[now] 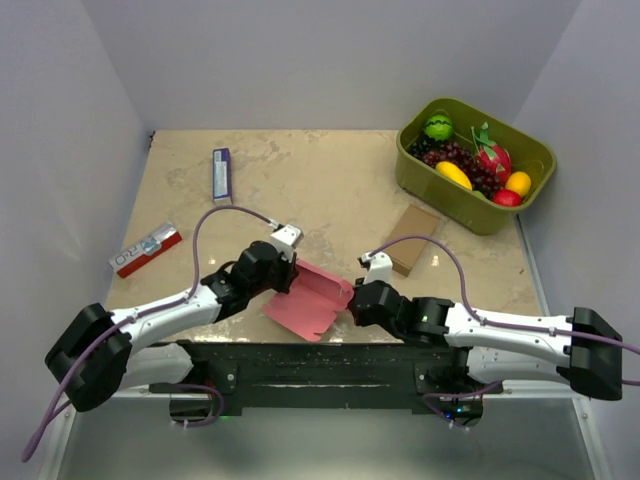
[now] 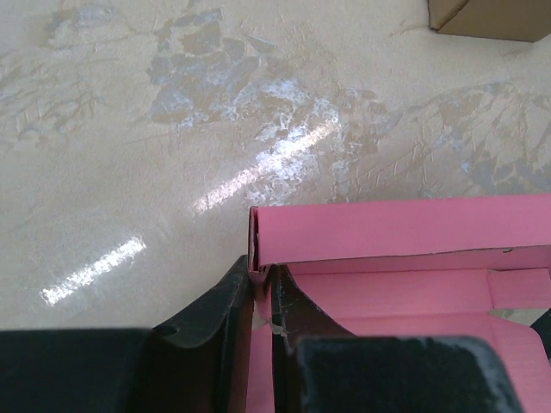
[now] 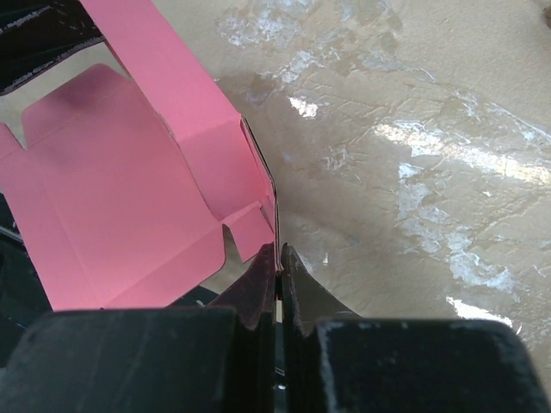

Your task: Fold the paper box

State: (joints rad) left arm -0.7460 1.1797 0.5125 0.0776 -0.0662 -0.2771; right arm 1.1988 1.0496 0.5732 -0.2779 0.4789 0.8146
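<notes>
The left gripper (image 2: 263, 288) is clamped on one corner of the paper box (image 1: 310, 300), and the right gripper (image 3: 277, 262) is pinched tight on the opposite edge, so the pink card spans between them over the worktop (image 1: 320, 170); gripping both ends probably steadies the sheet for creasing. One long flap stands turned up, and nothing sits inside the paper box. Just beyond it to the right lies a brown cardboard box (image 1: 413, 238); farther that way an olive-green tub (image 1: 470, 212) holds toy fruit: dark grapes (image 1: 462, 158), a dragon fruit (image 1: 492, 158), plus green, yellow and red pieces
</notes>
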